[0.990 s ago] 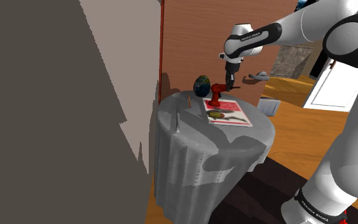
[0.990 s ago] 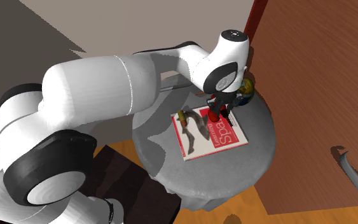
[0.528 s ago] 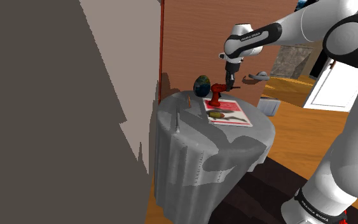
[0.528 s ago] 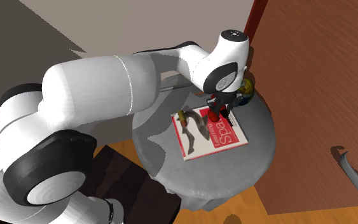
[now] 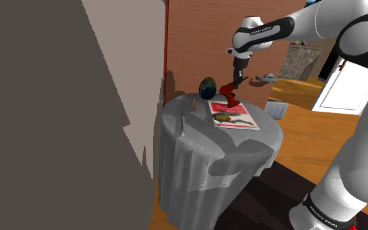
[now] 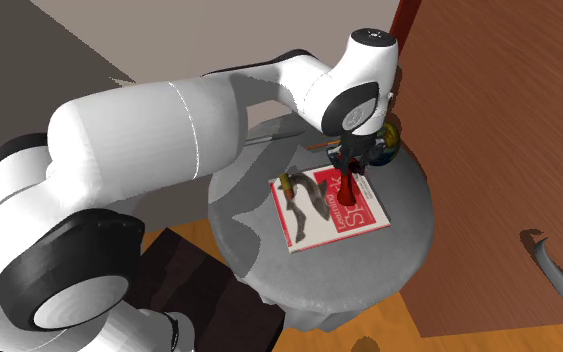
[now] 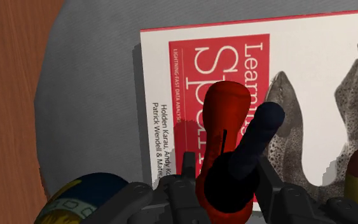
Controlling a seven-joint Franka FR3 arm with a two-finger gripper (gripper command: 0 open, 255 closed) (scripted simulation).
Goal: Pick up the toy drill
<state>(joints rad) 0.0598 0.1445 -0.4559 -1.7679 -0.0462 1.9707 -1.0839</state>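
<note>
The toy drill [image 5: 230,95] is red with a dark part and hangs tilted just above the book [image 5: 236,116], off the round grey-draped table [image 5: 202,153]. My gripper [image 5: 236,81] is shut on its upper end. In the second exterior view the gripper [image 6: 352,166] points down with the drill [image 6: 349,196] below it, over the book [image 6: 314,222]. In the wrist view the fingers [image 7: 189,167] clasp the drill [image 7: 227,121] between them, and my gripper [image 7: 226,189] looks straight down on the red-and-white book cover [image 7: 298,76].
A blue-green ball [image 5: 208,87] stands on the table just behind the drill. A small olive object [image 5: 223,118] lies on the book. A thin tool [image 5: 182,125] lies near the table's left edge. A brown door with a handle [image 5: 264,79] is close behind; a grey wall [image 5: 58,111] rises at the left.
The gripper has risen with the drill in it. The drill stood on the book before and now hangs tilted above it.
</note>
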